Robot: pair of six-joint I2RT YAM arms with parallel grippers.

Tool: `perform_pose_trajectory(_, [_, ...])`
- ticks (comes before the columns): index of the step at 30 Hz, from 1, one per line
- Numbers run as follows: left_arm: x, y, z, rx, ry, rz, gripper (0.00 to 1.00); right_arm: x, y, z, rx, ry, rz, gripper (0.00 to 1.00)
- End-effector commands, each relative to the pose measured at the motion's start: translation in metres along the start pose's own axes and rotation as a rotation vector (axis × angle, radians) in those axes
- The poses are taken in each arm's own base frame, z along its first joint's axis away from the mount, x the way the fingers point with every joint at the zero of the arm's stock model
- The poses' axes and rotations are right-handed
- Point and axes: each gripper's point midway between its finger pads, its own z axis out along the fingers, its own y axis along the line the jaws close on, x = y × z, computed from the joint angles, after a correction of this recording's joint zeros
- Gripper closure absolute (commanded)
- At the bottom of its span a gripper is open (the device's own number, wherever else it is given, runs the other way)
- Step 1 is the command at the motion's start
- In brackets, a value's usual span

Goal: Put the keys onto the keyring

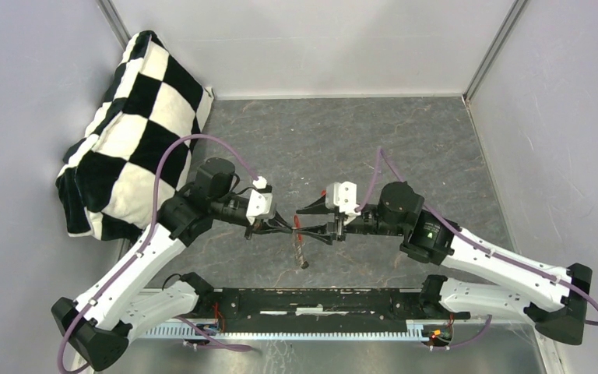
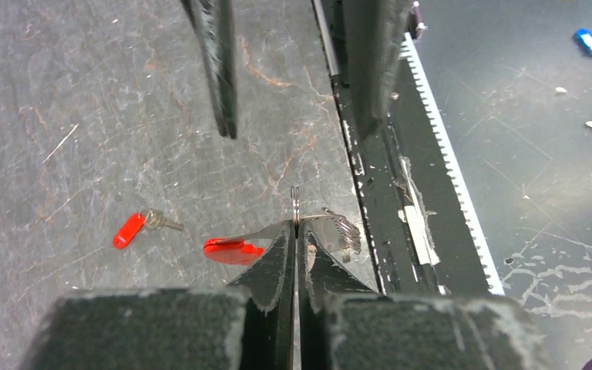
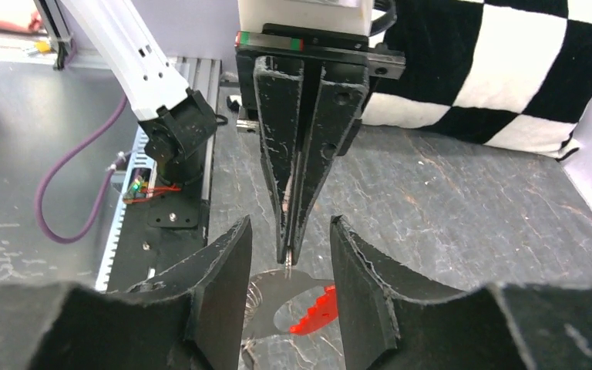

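L end effector (image 2: 295, 231): shut tight, tips clamped on thin rim of keyring (image 3: 271, 288); ring held clear of the surface (image 2: 85, 116).
R end effector (image 3: 289, 225): fingers apart, one each side of ring, nose-to-nose w/ L; no grip seen, can't tell if a pad brushes it.
keyring lie: mid-air betw. the 2 arms, over centre of surface; seen edge-on from L wrist, plane crosswise to L's fingers.
ring parts: red band (image 2: 231, 250) on far side; grey toothed arc (image 2: 344, 230) trails toward near edge.
red key (image 2: 129, 230): flat on surface, lower than ring & off to its far side, well apart, loose.
key axis: roughly crosswise to L's fingers; red head away from ring, metal blade pts back toward it.
black key: not seen.
nearer arm: about equal; R is the free one, so prob. R's job.
next move (guess): R drops down & to far side, closes across key's long axis.
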Motion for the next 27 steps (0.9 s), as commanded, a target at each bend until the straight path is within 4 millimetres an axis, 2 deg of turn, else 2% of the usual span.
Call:
perform_pose_trajectory(1, [-0.012,0.017,-0.006,-0.054,0.044,0.073,0.98,0.021,-0.002,0.0,-0.028,0.154,-0.043,0.53])
perform_pose_trajectory(4, [-0.013,0.021,-0.007,-0.057,0.075,0.038,0.98,0.024,-0.002,0.004,-0.046,0.173,-0.041,0.56])
perform_pose_trajectory(10, [-0.015,0.017,-0.009,-0.043,0.073,0.04,0.98,0.026,-0.007,0.011,-0.044,0.204,-0.05,0.63])
perform_pose_trajectory(17, [-0.012,0.011,-0.007,-0.014,0.075,0.036,0.98,0.021,-0.014,0.012,-0.025,0.209,-0.086,0.63])
perform_pose_trajectory(27, [-0.017,0.007,-0.009,-0.004,0.059,0.053,0.98,0.029,-0.01,0.022,-0.083,0.24,-0.086,0.64])
